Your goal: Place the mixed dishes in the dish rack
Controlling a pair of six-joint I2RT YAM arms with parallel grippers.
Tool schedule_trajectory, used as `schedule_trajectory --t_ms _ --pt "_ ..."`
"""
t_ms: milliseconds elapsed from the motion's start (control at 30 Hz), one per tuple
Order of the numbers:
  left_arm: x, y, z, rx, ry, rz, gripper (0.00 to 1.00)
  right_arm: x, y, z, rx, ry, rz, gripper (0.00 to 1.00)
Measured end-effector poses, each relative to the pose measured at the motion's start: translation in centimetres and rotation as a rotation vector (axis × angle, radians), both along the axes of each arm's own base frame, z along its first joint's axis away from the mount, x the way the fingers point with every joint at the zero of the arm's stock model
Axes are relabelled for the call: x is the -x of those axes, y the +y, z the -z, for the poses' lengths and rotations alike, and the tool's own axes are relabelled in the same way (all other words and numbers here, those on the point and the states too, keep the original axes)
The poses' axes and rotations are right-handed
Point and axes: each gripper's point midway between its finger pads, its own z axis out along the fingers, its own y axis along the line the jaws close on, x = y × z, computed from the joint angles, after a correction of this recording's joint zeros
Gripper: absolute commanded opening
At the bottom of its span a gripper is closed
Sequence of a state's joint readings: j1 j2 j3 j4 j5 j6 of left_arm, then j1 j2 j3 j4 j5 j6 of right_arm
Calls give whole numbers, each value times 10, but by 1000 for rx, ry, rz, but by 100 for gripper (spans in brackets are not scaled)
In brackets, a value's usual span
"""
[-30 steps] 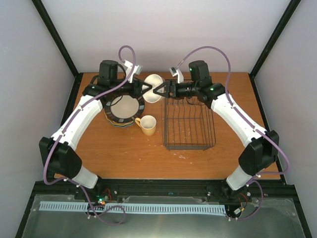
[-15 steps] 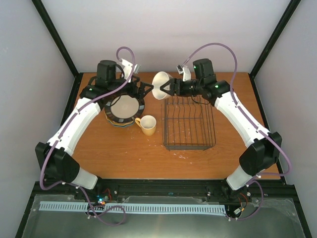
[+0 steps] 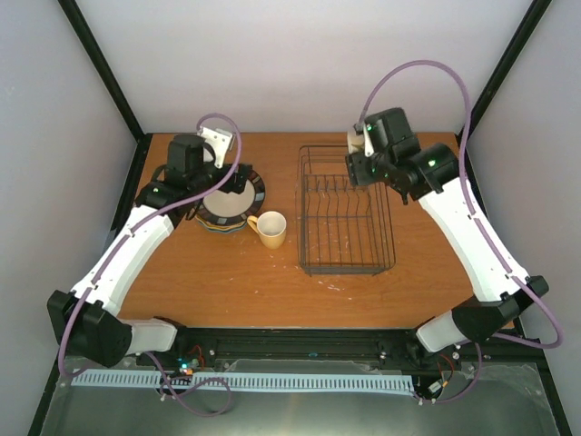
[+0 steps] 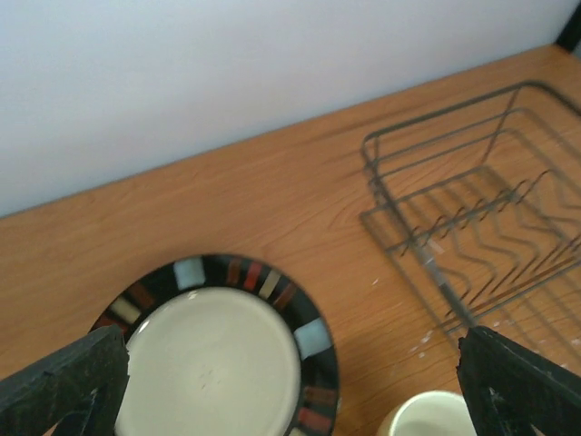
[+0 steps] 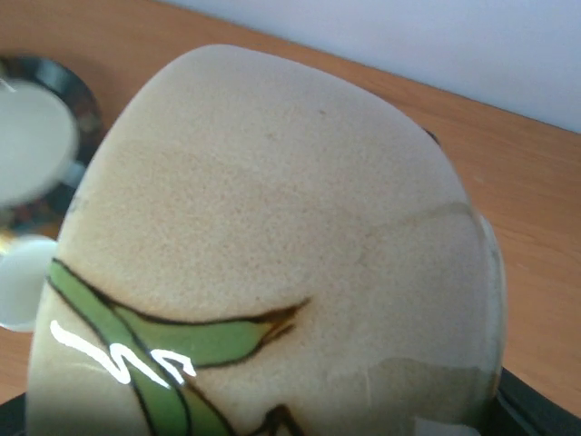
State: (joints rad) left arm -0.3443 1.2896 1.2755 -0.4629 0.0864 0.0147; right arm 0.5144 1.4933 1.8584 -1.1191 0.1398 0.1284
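From above, shows left gripper over the plate stack, yellow mug between stack and dish rack, and right gripper above the rack's far edge.
Left wrist: shows fingers spread wide above the dark-rimmed plate.
Right wrist: shows cream mug clamped.

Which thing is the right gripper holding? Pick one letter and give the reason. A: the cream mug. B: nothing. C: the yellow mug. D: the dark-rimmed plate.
A: the cream mug, marked with a green leaf, fills the right wrist view in the right gripper, while the yellow mug and the dark-rimmed plate sit on the table.
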Motion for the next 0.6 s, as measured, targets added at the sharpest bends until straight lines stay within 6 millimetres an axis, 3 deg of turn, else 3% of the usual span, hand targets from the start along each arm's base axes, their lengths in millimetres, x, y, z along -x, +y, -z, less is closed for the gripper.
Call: schedule_trajectory --t_ms 167,333,600 --pt "7 20 34 -67 46 -85 100 33 -12 45 320 59 30 3" --pt "17 34 45 -94 53 -135 100 50 -16 100 604 172 39 3" --pt "42 54 54 -112 32 -192 100 55 -13 135 797 229 84 3"
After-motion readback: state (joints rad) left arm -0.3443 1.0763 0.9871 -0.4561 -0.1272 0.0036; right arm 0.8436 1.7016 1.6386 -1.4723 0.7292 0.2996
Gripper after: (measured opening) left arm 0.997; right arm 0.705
